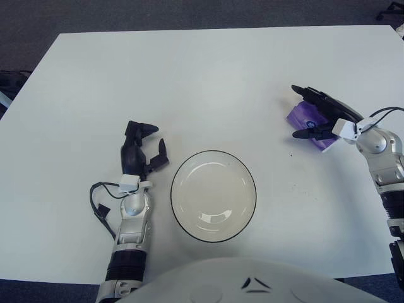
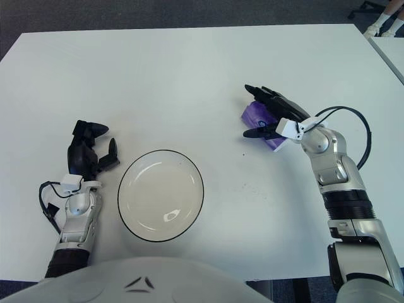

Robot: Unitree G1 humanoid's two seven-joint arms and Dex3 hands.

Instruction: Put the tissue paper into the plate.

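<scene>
A purple tissue packet [image 1: 303,121] lies on the white table [image 1: 189,76], to the right of the plate. My right hand [image 1: 295,111] reaches over it from the right. Its straight fingers [image 1: 319,101] stretch across the packet's far side and the thumb [image 1: 306,133] points along its near side, so the hand is open around the packet without gripping it. The hand hides the packet's right part. A round white plate [image 1: 213,151] with a dark rim stands near the table's front edge and holds nothing. My left hand [image 1: 146,144] shows just left of the plate, fingers loosely bent, holding nothing.
A black cable [image 1: 101,208] loops beside my left wrist. Another cable [image 2: 353,126] arcs off my right wrist. The table's front edge runs close below the plate, and dark floor surrounds the table.
</scene>
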